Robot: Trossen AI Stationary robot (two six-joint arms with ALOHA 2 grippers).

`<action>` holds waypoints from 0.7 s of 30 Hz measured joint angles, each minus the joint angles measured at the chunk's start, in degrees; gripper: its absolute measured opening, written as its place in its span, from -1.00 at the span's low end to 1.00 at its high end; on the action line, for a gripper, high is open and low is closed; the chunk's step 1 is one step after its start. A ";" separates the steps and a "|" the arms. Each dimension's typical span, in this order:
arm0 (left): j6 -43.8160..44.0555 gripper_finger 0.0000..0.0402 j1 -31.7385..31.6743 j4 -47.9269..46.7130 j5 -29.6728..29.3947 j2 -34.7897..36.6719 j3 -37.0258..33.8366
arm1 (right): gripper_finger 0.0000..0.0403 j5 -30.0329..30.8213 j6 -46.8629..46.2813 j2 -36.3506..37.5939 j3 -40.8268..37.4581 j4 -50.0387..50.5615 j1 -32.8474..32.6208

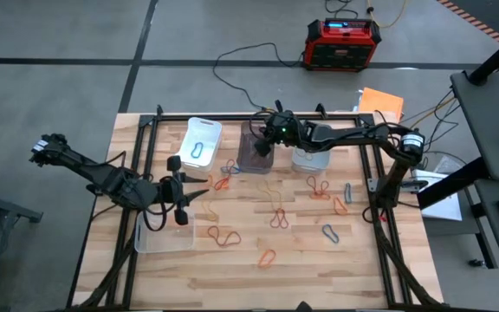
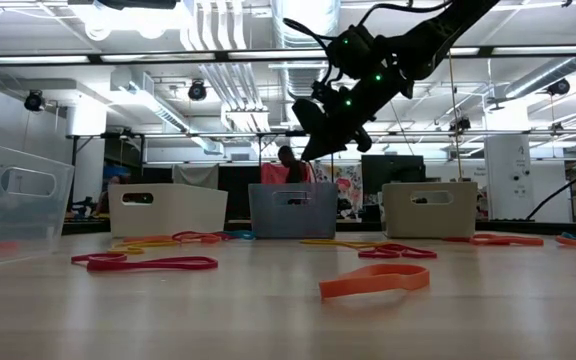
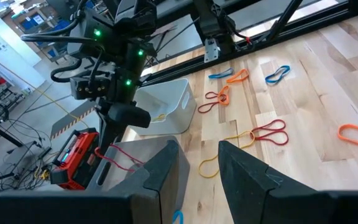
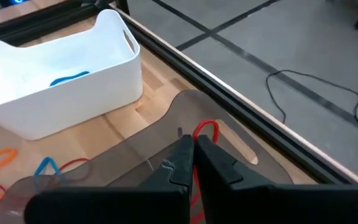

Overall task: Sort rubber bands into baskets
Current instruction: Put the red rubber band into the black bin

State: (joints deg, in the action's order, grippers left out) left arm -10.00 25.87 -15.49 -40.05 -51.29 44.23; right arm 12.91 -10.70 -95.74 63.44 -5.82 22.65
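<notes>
My right gripper (image 4: pixel 193 151) hangs over the dark basket (image 1: pixel 255 152) at the far side of the worktop (image 1: pixel 258 277), its fingers pinched tight on a red band (image 4: pixel 206 129). The band loops up above my fingertips and trails down between them toward the basket's smoky wall. From the left wrist view the same red band (image 3: pixel 120 157) dangles below my right gripper (image 3: pixel 124 118), above the dark basket's rim. In the low view the right gripper (image 2: pixel 318 135) sits high, above the grey-looking middle basket (image 2: pixel 293 210).

My left gripper (image 1: pixel 178 187) is near the left edge of the worktop, just above the near clear basket (image 1: pixel 165 232). Its fingers (image 3: pixel 160 174) stand part open with nothing between them.

The white basket (image 1: pixel 203 141) stands just left of the dark one and holds a blue band (image 4: pixel 69 78). The far clear basket (image 1: pixel 310 158) stands just right of the dark one.

Loose bands lie spread over the wood between the baskets and the near edge: red pair (image 1: pixel 223 235), orange loop (image 1: pixel 268 257), red and orange knot (image 1: pixel 278 217), red loops (image 1: pixel 319 190), orange band (image 1: pixel 340 206), two blue bands (image 1: pixel 331 232) toward the right side. In the low view an orange band (image 2: pixel 374 280) lies nearest, and a red one (image 2: pixel 146 262) lies to its left.

A red-and-black box (image 1: pixel 343 43) sits on the floor beyond the worktop, with a black cable (image 1: pixel 249 56) running from it. A person (image 2: pixel 290 165) shows in the room behind the middle basket.
</notes>
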 joint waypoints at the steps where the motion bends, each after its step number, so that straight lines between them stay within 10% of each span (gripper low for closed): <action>1: 0.00 -0.51 0.00 0.00 0.00 0.00 0.00 | -0.96 -0.53 -0.33 0.00 0.00 0.02 0.00; 21: 0.09 -0.51 0.00 0.02 0.02 0.00 0.00 | -0.96 -18.35 -9.11 -0.04 0.00 9.43 -0.37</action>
State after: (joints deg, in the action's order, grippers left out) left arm -9.91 25.87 -15.46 -40.03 -51.29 44.23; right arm -5.44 -19.81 -95.79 63.44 3.61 22.28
